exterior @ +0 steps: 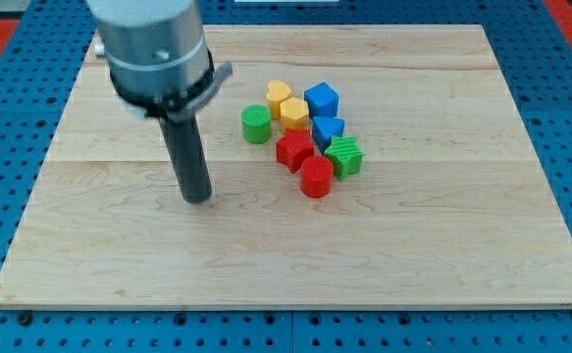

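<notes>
My tip (198, 199) rests on the wooden board (119, 245), left of a cluster of blocks and touching none of them. The nearest block is a green cylinder (256, 125), up and to the right of the tip. Behind that lie a yellow heart-shaped block (279, 94) and a yellow block (295, 113). A blue block (321, 99) and a smaller blue block (327, 129) sit at the cluster's right. A red star-like block (293, 150), a red cylinder (316, 178) and a green ribbed block (344, 156) form the cluster's near side.
The board lies on a blue perforated table (11, 147). The arm's grey housing (153, 49) stands over the board's upper left.
</notes>
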`<control>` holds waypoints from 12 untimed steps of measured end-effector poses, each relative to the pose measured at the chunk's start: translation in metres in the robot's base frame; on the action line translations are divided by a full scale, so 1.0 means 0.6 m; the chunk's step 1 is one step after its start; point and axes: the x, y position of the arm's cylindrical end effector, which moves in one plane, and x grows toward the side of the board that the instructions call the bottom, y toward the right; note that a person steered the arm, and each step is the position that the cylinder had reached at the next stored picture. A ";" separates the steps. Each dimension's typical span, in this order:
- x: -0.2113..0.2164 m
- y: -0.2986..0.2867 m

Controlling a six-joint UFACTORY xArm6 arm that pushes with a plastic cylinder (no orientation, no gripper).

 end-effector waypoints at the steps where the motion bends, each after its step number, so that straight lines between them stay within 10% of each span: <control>1: 0.034 0.153; 3: -0.011 0.342; 12: -0.003 0.284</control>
